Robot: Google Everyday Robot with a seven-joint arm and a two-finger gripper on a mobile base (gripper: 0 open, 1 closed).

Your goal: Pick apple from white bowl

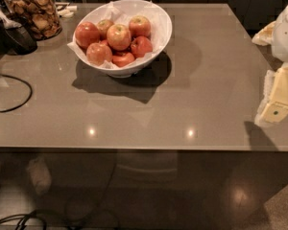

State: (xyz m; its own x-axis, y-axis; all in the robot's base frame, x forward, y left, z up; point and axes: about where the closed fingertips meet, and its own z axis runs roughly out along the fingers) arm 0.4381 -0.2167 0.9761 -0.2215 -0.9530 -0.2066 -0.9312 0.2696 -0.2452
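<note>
Camera view looked down on a grey-brown counter (pixel 182 104) with small light glints along its near edge. The white bowl (pixel 163 19) stood in the upper left-centre of the frame, tilted a little toward the viewer, and cast a dark shadow onto the counter below and to its right. Crinkled white paper (pixel 113 8) lined it. The apple (pixel 118 36), red-orange with a pale yellow-green patch around its stem dimple, sat at the middle of the pile, on top and touching its neighbours. Redder apples (pixel 87 34) crowded around it on all sides.

The pincer (pixel 276 110) was at the right edge of the frame, pale yellow, well above the counter's right side and well apart from the bowl. It was fully open, and it held nothing visible. A white part of the arm (pixel 284 30) rose above it.

A glass jar of brown snacks (pixel 33 11) stood in the upper left corner. A black cable (pixel 20 83) looped on the counter at the left edge.
</note>
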